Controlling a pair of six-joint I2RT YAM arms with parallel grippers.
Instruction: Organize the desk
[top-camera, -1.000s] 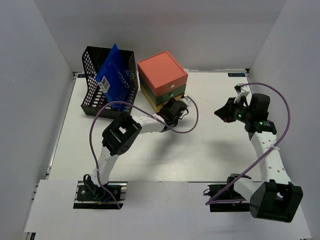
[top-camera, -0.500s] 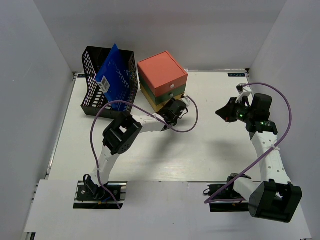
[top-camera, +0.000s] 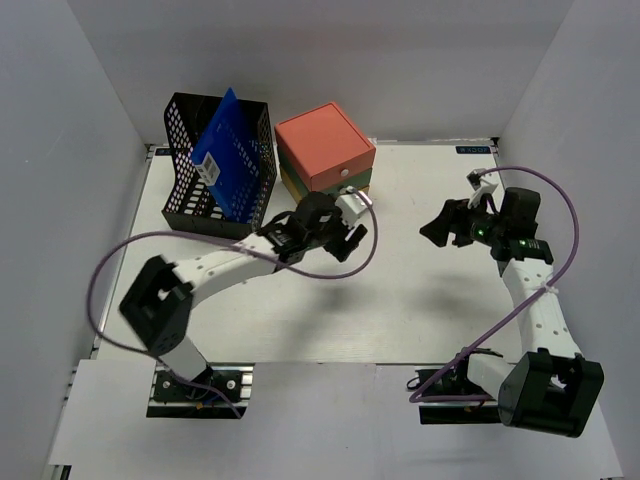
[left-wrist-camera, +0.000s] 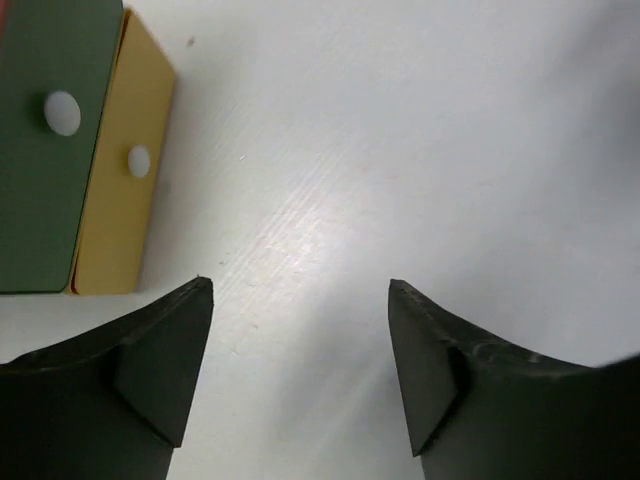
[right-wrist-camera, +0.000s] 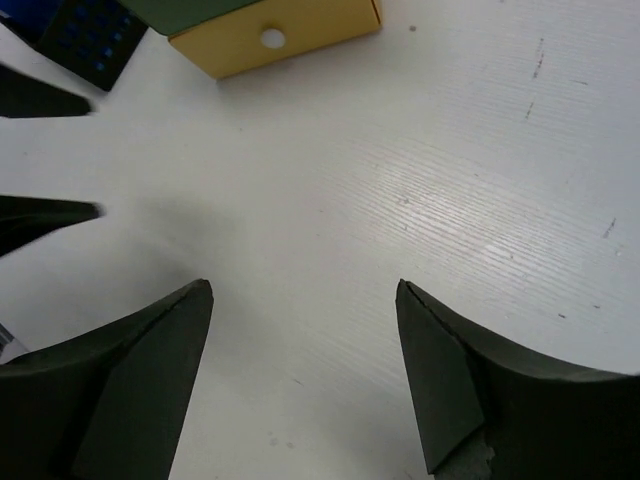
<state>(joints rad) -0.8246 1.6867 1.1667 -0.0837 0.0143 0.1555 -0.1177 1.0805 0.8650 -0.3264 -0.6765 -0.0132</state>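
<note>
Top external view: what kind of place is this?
Probably a lab test cell staged as a desk: flat white tabletop, plain white walls around it, black mesh file holder, coral-topped drawer box.

1. Drawer box (top-camera: 325, 150): coral, green and yellow tiers stacked, with white round knobs on the fronts. It stands at the far edge of the counter (top-camera: 420, 290), about at the middle.
2. Black mesh holder (top-camera: 180, 175): far-left corner, just beside item 1.
3. Blue perforated panel (top-camera: 235, 150): stands tilted inside item 2 and bears a white label (top-camera: 208, 168).
</note>
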